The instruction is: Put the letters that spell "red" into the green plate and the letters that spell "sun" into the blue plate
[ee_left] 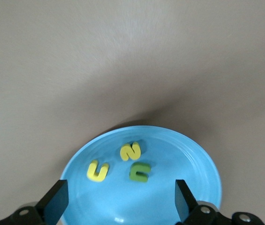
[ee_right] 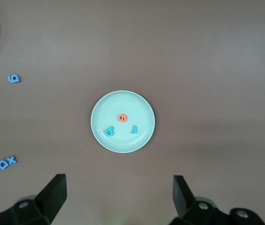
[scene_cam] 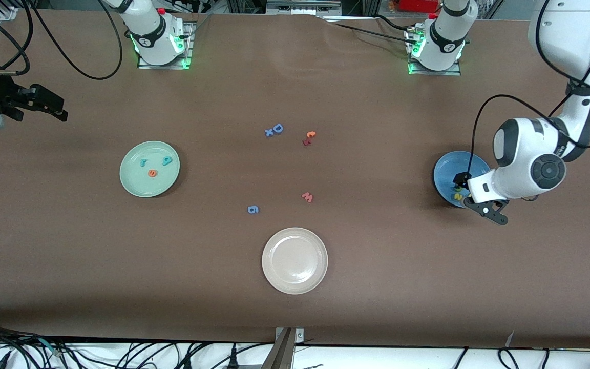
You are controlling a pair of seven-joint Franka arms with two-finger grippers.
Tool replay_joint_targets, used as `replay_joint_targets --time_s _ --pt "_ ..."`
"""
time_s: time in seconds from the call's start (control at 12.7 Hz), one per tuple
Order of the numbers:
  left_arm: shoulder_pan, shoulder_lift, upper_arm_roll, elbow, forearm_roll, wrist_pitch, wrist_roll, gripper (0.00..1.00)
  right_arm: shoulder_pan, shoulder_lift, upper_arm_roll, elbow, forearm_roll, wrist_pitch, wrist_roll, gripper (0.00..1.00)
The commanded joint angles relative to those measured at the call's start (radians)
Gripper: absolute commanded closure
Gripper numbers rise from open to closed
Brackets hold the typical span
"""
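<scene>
Left wrist view: I see my left gripper (ee_left: pixel 118 201) spread wide over the blue plate (ee_left: pixel 202 164), yellow and green letters (ee_left: pixel 133 151) inside. Right gripper (ee_right: pixel 118 199) waits wide; teal and orange letters (ee_right: pixel 122 118) fill the green plate (ee_right: pixel 144 110).

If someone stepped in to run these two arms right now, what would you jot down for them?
Left gripper: open, empty, over the blue plate.
Right gripper: open, empty, waiting high above the table at the right arm's end.
Blue plate holds the yellow u, green s and yellow n: "sun" done.
Green plate holds the teal r, orange e and teal d: "red" done.
Left: nothing to sort; just pull the left arm back.
</scene>
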Motion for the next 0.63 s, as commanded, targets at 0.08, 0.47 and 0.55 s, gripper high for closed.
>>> replay_joint_targets --time_s 0.08,0.47,0.55 --pt "-0.015 -0.175 0.001 0.091 -0.005 -0.197 -0.036 0.00 -0.012 0.012 0.024 0.014 -0.013 -0.017 -0.020 0.00" --pt "-0.016 -0.292 0.003 0.194 -0.062 -0.270 -0.108 0.00 -0.017 0.022 0.022 0.017 -0.018 0.010 -0.022 0.00" --pt "-0.018 -0.300 0.000 0.233 -0.064 -0.270 -0.115 0.00 -0.018 0.022 0.022 0.017 -0.016 0.010 -0.022 0.00"
